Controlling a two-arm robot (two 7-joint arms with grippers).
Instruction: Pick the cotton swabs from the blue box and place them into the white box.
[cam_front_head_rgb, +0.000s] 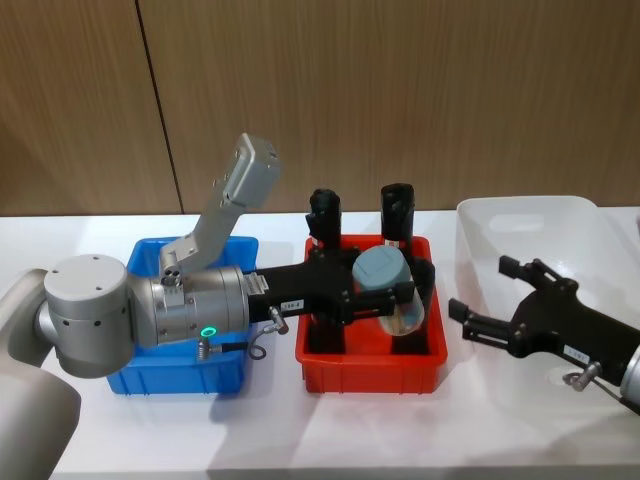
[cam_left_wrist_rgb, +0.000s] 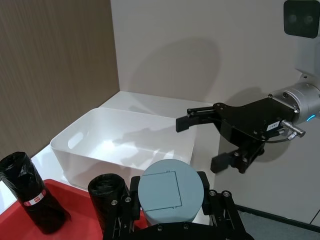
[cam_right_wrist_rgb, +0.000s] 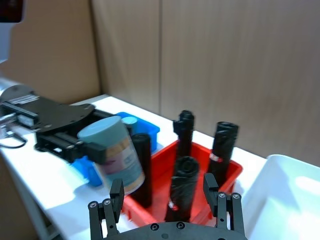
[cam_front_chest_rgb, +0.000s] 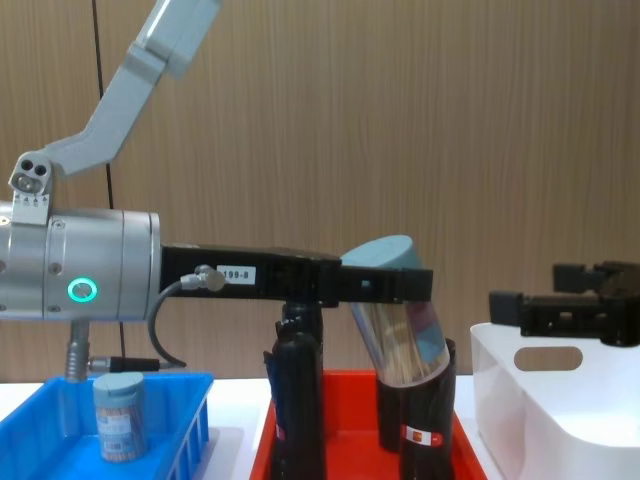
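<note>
My left gripper (cam_front_head_rgb: 385, 292) is shut on a tub of cotton swabs (cam_front_head_rgb: 388, 276), a clear tub with a grey-blue lid. It holds the tub tilted above the red bin, lid (cam_left_wrist_rgb: 170, 192) upward, with the sticks showing inside (cam_front_chest_rgb: 400, 325). Another swab tub (cam_front_chest_rgb: 120, 415) stands in the blue box (cam_front_head_rgb: 180, 380), behind my left arm. The white box (cam_front_head_rgb: 530, 215) stands at the far right. My right gripper (cam_front_head_rgb: 488, 292) hovers open at that box's near left corner with nothing between its fingers.
A red bin (cam_front_head_rgb: 370, 370) sits between the blue and white boxes. It holds tall black rolls (cam_front_head_rgb: 323, 215) with red-white labels, which stand just under the held tub. A wooden wall runs behind the white table.
</note>
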